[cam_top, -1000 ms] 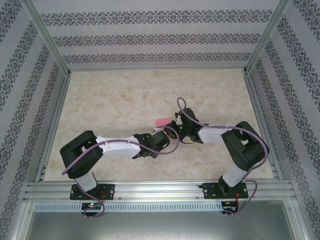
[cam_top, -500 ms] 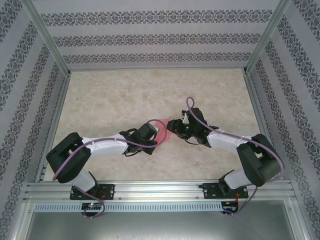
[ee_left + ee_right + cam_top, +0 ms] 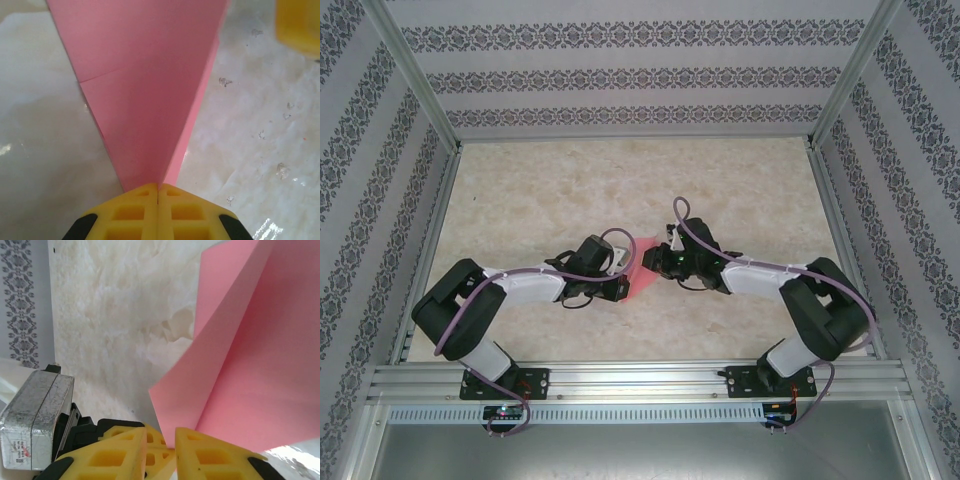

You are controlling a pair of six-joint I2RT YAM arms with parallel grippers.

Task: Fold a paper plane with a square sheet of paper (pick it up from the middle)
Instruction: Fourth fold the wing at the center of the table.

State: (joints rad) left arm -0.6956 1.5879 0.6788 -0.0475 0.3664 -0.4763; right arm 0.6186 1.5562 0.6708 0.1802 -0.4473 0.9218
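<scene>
The square sheet of paper (image 3: 638,270) is in the gap between both tools. It now hangs there as a narrow pink strip, a little toward 6 o'clock from the middle of the tabletop (image 3: 570,190). My left arm has swung its elbow out toward 9 o'clock and turned its tool, so the two tools face each other, left at the sheet's 9 o'clock and right at its 3 o'clock.

The left tool (image 3: 158,189) is closed tight on the folded sheet, which fans away from its tips in a V along one crease. The right tool (image 3: 169,437) has its jaws a little apart with the sheet's lower edge running into the gap. It is not pinching the paper yet.

I read this as a handover or regrip in mid-air. The sheet has several folds in it, and the nose is made but the wings are not yet.
</scene>
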